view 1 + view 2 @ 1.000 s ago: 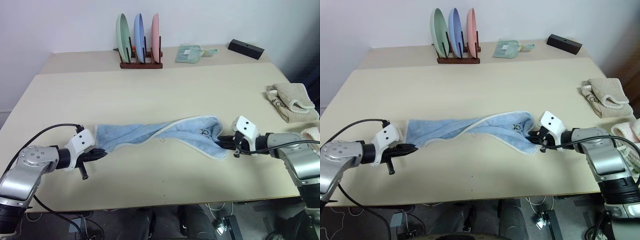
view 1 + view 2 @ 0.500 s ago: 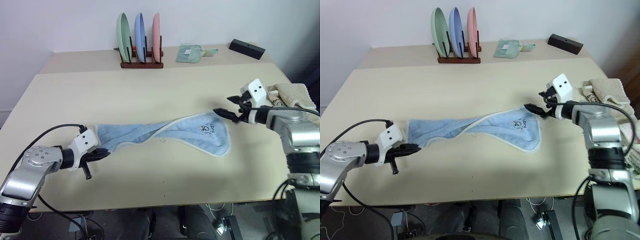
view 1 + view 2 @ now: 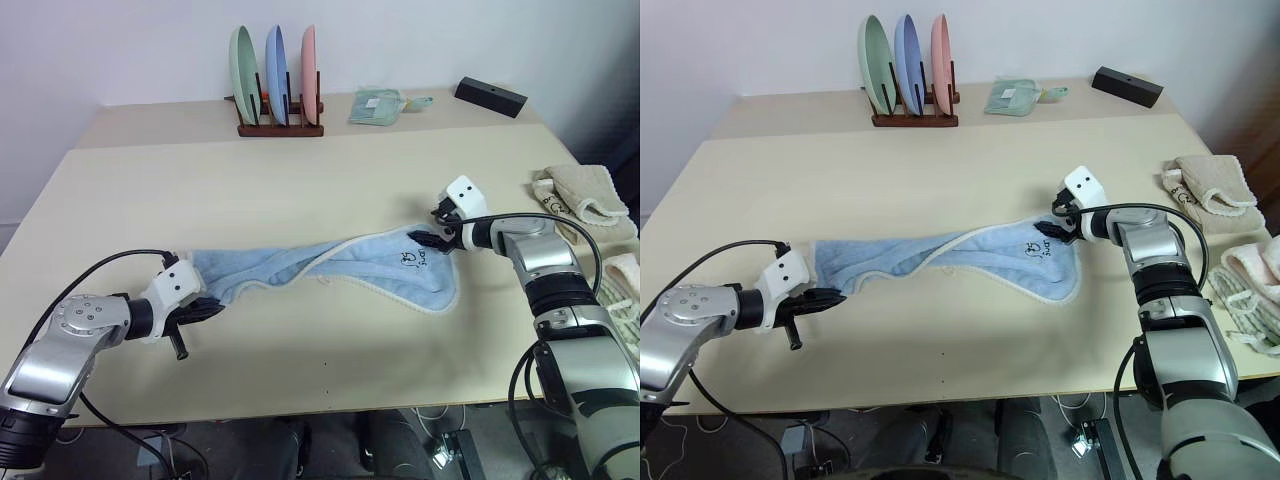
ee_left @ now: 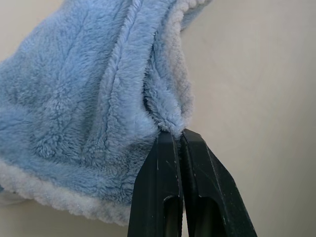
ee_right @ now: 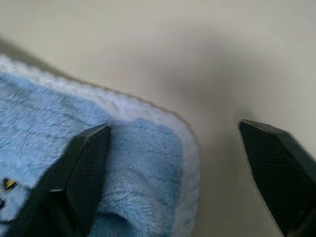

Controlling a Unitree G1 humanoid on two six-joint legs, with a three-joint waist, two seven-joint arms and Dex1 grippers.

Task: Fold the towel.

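The left pincer (image 4: 178,136) pinches the towel's (image 3: 300,268) left end; the right pincer (image 5: 173,148), spread, straddles the towel's far right corner.

— Bright and even across the head views; soft, diffuse light from overhead, no glare on the surface (image 3: 300,180).
— Faint, short shadows under the towel (image 3: 300,265) and beneath both arms. Sharp enough in the middle, slightly bowed at the edges.
— Crisp terry pile in the left wrist view, right up to the left tool (image 4: 178,134).
— Soft and out of focus in the right wrist view: blurred right tool (image 5: 173,143), hazy grey shadow on the surface.
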